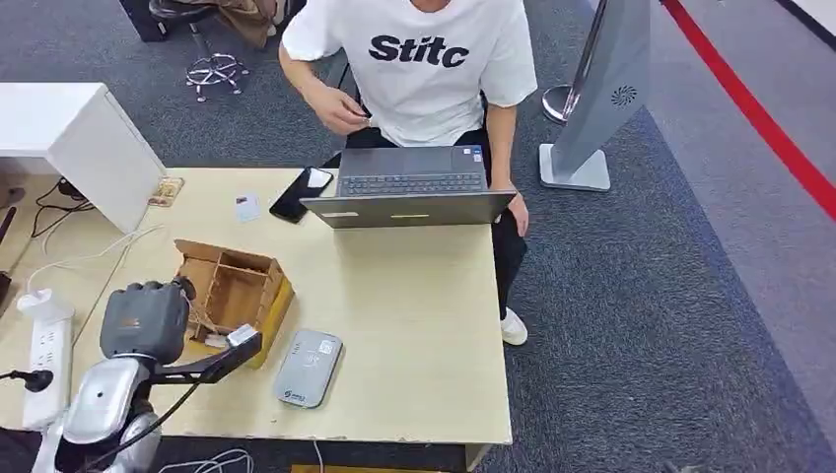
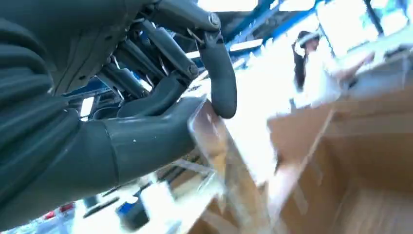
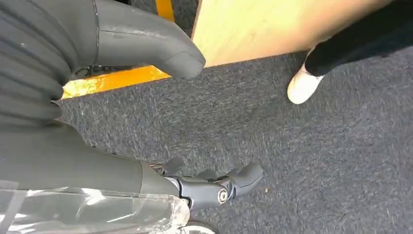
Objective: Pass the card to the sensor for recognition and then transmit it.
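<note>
your left hand hovers over the wooden box, pinching a card; your right hand hangs with fingers spread, above the carpet.

The left arm rises from the lower left of the head view, its silver forearm bent up to the grey-covered left hand. In the left wrist view the thick thumb and a dark finger pinch a thin card. In the right wrist view the right hand holds nothing, thumb and dark fingers well apart.
</note>
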You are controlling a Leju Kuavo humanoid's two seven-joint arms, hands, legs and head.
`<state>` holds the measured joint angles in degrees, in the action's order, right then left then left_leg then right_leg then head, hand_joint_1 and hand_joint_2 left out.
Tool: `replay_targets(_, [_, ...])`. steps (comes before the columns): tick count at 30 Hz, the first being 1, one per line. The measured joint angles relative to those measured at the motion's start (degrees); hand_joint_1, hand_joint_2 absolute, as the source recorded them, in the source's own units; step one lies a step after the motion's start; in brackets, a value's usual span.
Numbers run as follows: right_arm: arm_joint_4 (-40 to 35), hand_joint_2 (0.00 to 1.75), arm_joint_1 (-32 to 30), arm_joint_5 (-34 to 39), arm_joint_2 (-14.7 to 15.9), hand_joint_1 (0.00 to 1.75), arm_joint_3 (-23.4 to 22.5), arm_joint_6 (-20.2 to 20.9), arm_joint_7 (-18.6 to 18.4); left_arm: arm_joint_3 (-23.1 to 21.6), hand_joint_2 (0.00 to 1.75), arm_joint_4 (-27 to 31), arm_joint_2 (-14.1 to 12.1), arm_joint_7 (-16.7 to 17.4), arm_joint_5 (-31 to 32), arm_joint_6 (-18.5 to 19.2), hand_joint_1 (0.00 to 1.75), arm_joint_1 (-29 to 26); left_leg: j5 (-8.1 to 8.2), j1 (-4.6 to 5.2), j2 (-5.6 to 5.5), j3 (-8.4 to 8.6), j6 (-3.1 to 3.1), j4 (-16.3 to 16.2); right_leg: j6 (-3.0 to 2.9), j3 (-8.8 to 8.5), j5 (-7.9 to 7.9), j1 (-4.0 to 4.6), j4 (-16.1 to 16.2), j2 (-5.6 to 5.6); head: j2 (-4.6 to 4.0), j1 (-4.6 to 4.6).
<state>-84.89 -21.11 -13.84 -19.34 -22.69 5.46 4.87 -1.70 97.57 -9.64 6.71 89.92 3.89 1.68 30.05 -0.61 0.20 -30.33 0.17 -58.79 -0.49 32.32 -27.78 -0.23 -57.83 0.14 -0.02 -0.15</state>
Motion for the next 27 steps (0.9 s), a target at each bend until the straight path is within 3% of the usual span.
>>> replay_targets(4, [-0.11,1.75,-0.59,0.31,0.00,0.00,0.20,-0.42,-0.11,3.19,1.75,5.03,3.44,-4.37,-1.51,0.64,1.75,4.14,0.00,0.00,-0.01,-0.03,0.01,-0.02,0.03,-0.01,0.02,-0.01,0.00,0.00,0.00,0.04])
replay_targets(11, [-1.49,1.75,-1.89,1.14,0.00,0.00,0.79,-0.83,-0.94,7.06,1.75,12.32,6.95,-5.70,-4.13,3.04,1.75,7.67,0.00,-0.01,-0.01,-0.03,0.01,-0.01,0.02,0.02,0.01,0.00,0.00,0.00,0.00,0.00])
replay_targets(24, [-1.97,1.75,-2.31,1.18,0.00,0.00,0.96,-0.96,-1.05,10.03,1.75,15.08,7.98,-6.25,-5.31,3.45,1.75,7.65,-0.01,-0.01,0.01,-0.02,-0.01,-0.01,0.02,0.00,0.02,0.00,-0.01,0.03,0.00,-0.02])
replay_targets(25, [-1.97,1.75,-2.30,1.18,0.00,0.00,0.96,-1.03,-1.05,10.08,1.75,15.08,7.98,-6.29,-5.38,3.43,1.57,7.65,-0.01,-0.01,0.01,-0.02,-0.01,-0.01,0.02,0.00,0.02,0.00,-0.01,0.03,0.00,-0.02])
replay_targets(26, [-1.97,1.75,-2.30,1.18,0.00,0.00,0.96,-1.05,-1.05,10.14,1.75,15.08,7.98,-6.33,-5.42,3.43,1.57,7.64,-0.01,-0.01,0.01,-0.02,0.00,-0.01,0.02,0.00,0.02,0.00,-0.01,0.03,0.00,-0.02])
replay_targets(27, [-1.97,1.75,-2.30,1.20,0.00,0.00,0.96,-1.11,-1.05,10.18,1.75,15.08,7.98,-6.36,-5.42,3.43,0.00,7.61,-0.01,-0.01,0.01,-0.02,0.00,-0.01,0.02,0.00,0.02,0.00,0.00,0.03,0.00,-0.02])
